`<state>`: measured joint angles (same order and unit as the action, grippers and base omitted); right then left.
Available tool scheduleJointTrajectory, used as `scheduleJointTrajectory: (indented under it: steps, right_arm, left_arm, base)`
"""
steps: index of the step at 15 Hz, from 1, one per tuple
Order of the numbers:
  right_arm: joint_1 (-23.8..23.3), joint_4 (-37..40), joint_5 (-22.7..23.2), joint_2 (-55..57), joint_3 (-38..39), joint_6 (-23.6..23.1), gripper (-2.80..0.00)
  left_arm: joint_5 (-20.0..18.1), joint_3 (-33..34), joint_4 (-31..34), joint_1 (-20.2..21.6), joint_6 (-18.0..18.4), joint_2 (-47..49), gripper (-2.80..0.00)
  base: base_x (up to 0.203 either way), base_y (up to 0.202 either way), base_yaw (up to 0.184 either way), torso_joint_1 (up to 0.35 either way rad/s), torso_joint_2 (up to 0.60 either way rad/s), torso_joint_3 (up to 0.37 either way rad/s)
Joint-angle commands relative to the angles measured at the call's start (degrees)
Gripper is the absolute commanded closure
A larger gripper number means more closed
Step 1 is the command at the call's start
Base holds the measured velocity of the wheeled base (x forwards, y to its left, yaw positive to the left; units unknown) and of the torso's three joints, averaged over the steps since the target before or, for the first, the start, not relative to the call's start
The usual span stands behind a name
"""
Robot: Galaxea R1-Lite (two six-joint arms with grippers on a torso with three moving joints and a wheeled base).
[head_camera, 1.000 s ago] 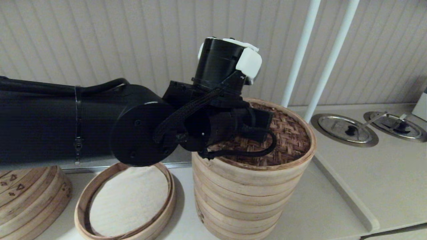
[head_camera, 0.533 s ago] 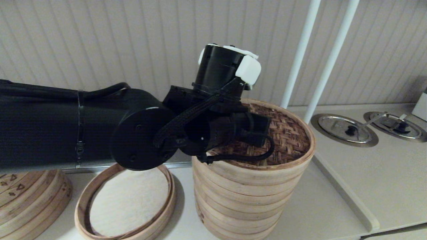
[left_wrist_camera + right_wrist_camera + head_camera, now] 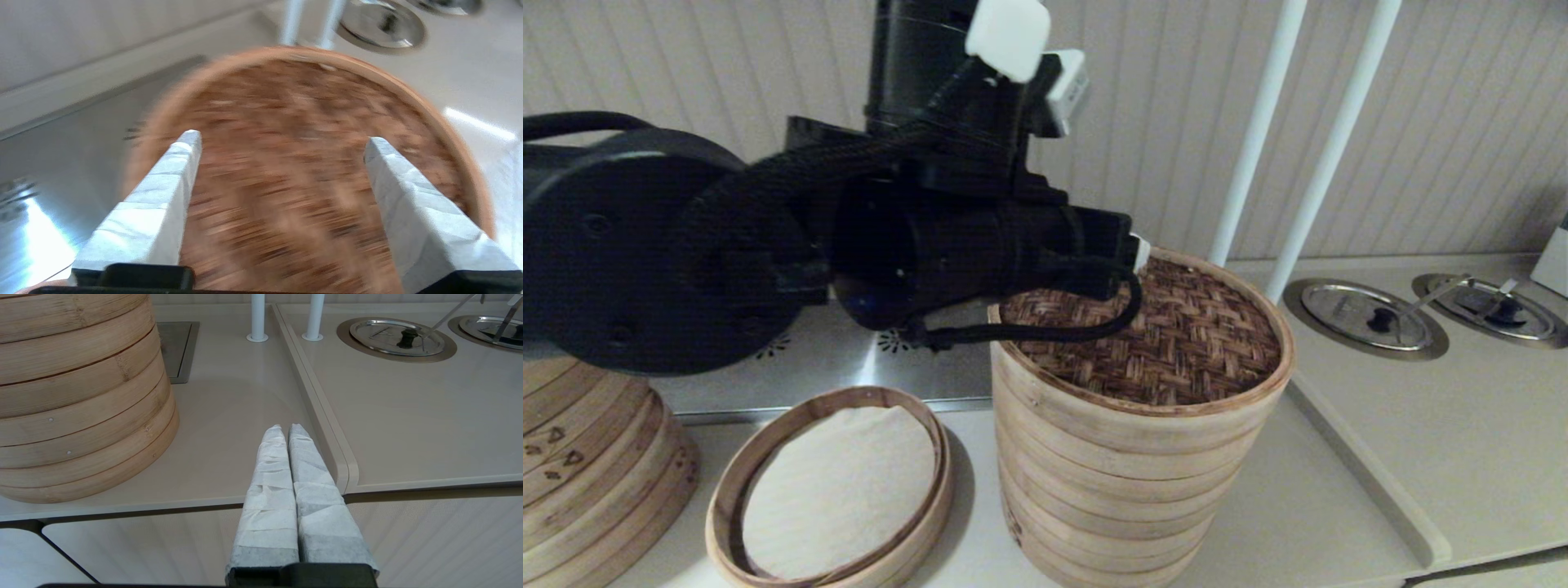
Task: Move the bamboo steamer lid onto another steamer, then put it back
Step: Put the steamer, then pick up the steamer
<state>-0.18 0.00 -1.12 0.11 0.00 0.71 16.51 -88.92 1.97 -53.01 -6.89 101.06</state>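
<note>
The bamboo steamer lid [image 3: 1184, 343], dark woven top inside a pale band, lies on the tall steamer stack [image 3: 1111, 498]. My left gripper [image 3: 282, 143] hovers open just above the lid's far left part, its white-wrapped fingers [image 3: 175, 171] wide apart with nothing between them. In the left wrist view the lid [image 3: 286, 192] fills the space under the fingers. In the head view the left wrist hides most of that gripper. My right gripper [image 3: 286, 426] is shut and empty, parked low by the counter's front edge, right of the stack [image 3: 81, 396].
A low ring tray [image 3: 719, 506] with a white cloth liner lies left of the stack. A steamer stack with triangle marks [image 3: 588, 474] stands at the far left. Two white poles [image 3: 1250, 139] rise behind. Two round metal covers [image 3: 1368, 318] are set into the counter on the right.
My left arm has risen and pulled back to the left, off the lid. The lid stays on the tall stack.
</note>
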Motion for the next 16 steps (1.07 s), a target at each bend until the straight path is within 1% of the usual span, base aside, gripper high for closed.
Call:
scheduleJointTrajectory:
  steps: [1, 2, 3, 4, 6, 7, 10, 13, 16]
  right_arm:
    - [-0.01, 0.00, -0.02, -0.02, 0.18, 0.00, 0.00]
    - [0.01, 0.00, -0.02, -0.02, 0.18, 0.00, 0.00]
    - [-0.02, 0.00, -0.02, -0.02, 0.18, 0.00, 0.00]
    - [0.01, 0.00, 0.04, -0.02, 0.18, 0.00, 0.00]
    - [-0.04, 0.00, 0.02, -0.02, 0.18, 0.00, 0.00]
    - [-0.06, 0.00, -0.02, -0.02, 0.18, 0.00, 0.00]
    - [-0.04, 0.00, -0.02, -0.02, 0.18, 0.00, 0.00]
    - [0.01, 0.00, -0.02, -0.02, 0.18, 0.00, 0.00]
    - [-0.02, 0.00, -0.02, -0.02, 0.18, 0.00, 0.00]
  left_arm:
    - [0.16, 3.97, 0.66, 3.26, 0.15, -7.54, -2.80]
    - [0.09, 6.95, 0.82, 5.26, 0.27, -10.55, -2.80]
    - [-0.18, 9.83, 0.94, 7.82, 0.45, -13.81, -0.85]
    - [-1.18, 12.71, 1.01, 10.76, 0.73, -16.96, 0.00]
    - [-6.00, 19.75, 1.14, 18.06, 1.30, -23.92, 0.00]
    - [-8.22, 24.25, 1.14, 20.94, 1.83, -27.34, 0.00]
    - [-13.05, 37.10, 0.85, 28.69, 3.69, -39.10, 0.00]
    - [-18.15, 47.91, 0.95, 37.24, 4.18, -50.51, 0.00]
    - [-20.46, 58.72, 0.94, 43.20, 4.44, -61.80, 0.00]
  base:
    - [0.000, 0.000, 0.000, 0.000, 0.00, 0.000]
    - [0.000, 0.000, 0.000, 0.000, 0.00, 0.000]
    - [0.000, 0.000, 0.000, 0.000, 0.00, 0.000]
    - [0.000, 0.000, 0.000, 0.000, 0.00, 0.000]
    - [0.000, 0.000, 0.000, 0.000, 0.00, 0.000]
    - [0.000, 0.000, 0.000, 0.000, 0.00, 0.000]
    - [0.000, 0.000, 0.000, 0.000, 0.00, 0.000]
    - [0.000, 0.000, 0.000, 0.000, 0.00, 0.000]
    - [0.000, 0.000, 0.000, 0.000, 0.00, 0.000]
